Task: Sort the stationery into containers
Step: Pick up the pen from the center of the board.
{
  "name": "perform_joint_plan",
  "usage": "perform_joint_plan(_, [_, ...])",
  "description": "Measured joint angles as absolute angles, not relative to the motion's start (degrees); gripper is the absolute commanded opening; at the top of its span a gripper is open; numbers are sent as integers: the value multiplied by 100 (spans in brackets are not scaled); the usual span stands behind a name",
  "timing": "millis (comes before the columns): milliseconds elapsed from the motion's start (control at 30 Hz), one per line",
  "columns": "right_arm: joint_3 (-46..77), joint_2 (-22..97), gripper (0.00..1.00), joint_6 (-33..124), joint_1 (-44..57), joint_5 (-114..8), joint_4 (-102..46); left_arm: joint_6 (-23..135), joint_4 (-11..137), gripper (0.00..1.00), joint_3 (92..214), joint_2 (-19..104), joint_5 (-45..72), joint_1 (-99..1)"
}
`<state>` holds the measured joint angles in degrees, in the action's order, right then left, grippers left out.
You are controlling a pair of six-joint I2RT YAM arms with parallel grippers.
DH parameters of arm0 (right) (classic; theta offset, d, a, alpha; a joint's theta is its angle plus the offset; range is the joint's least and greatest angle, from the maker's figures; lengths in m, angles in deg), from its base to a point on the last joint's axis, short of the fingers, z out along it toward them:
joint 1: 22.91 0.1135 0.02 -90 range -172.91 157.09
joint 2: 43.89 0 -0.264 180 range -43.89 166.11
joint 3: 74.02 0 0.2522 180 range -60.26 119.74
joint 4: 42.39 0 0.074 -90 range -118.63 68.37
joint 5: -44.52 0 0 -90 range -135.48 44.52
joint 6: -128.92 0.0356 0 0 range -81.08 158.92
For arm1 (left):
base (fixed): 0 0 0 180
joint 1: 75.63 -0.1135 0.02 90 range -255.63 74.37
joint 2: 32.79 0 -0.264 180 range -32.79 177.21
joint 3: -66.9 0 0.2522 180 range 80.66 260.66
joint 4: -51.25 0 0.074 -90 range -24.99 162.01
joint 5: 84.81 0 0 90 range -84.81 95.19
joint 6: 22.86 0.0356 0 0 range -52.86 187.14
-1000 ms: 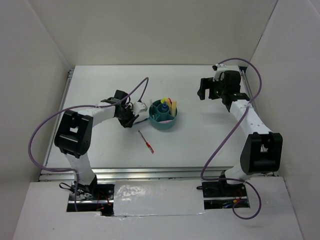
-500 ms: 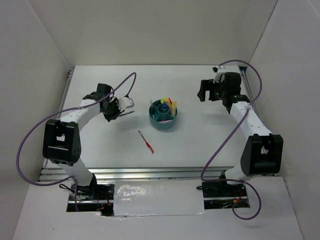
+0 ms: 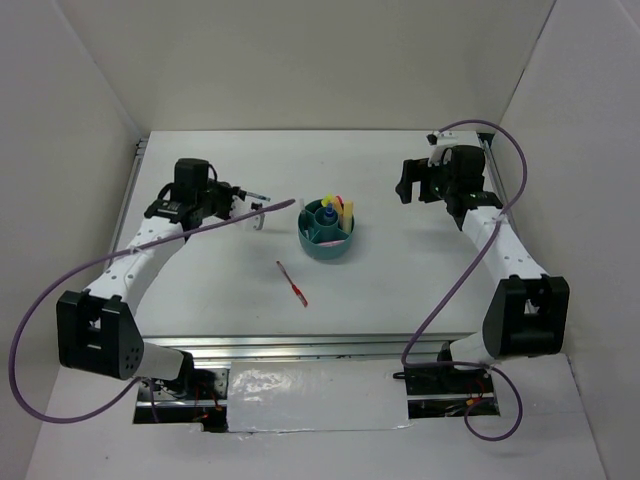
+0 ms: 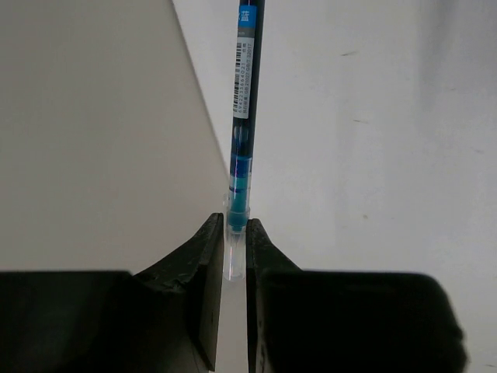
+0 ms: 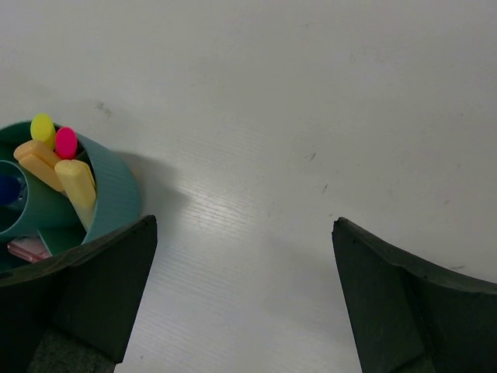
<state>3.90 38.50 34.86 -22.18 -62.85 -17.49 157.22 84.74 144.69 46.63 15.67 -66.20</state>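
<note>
Between the pads of the left end effector (image 4: 234,233) sat a thin blue pen (image 4: 243,116) — jaws almost together, clamped on its clear tail end. Most of the barrel stuck out ahead with nothing under it. Likely handling: light, stiff, smooth round plastic, so slippery. Held this far back it could pivot or slide in the pads; a hold nearer mid-barrel would be steadier.

In the top view this end effector hung above the bench (image 3: 400,290), left of the teal organiser bowl (image 3: 312,247). It was near the bowl but not over it, and the pen was not yet in any compartment.

The right end effector (image 5: 245,264) had its jaws wide apart and held nothing. It hovered over bare bench to the right of the bowl, whose wall showed at the left edge of its wrist view.

The yellow markers (image 5: 74,183), a pink marker (image 5: 66,143) and an orange marker (image 5: 35,159) stood in a bowl compartment. Something blue sat in the central cup; I could not tell what.

A red pen (image 3: 293,283) lay flat on the bench just in front of the bowl — thin and low. It probably needs a pinch across the barrel at mid-length.
</note>
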Motion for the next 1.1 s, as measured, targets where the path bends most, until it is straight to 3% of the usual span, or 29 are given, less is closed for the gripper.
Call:
perform_joint_plan(467, [390, 3695, 98, 3309, -2074, -6582, -1736, 17886, 7031, 4, 13638, 4591, 2542, -6464])
perform_joint_plan(1100, [132, 3559, 98, 3307, -2080, -6632, -1747, 18100, 8898, 5, 15719, 5977, 3543, -6735])
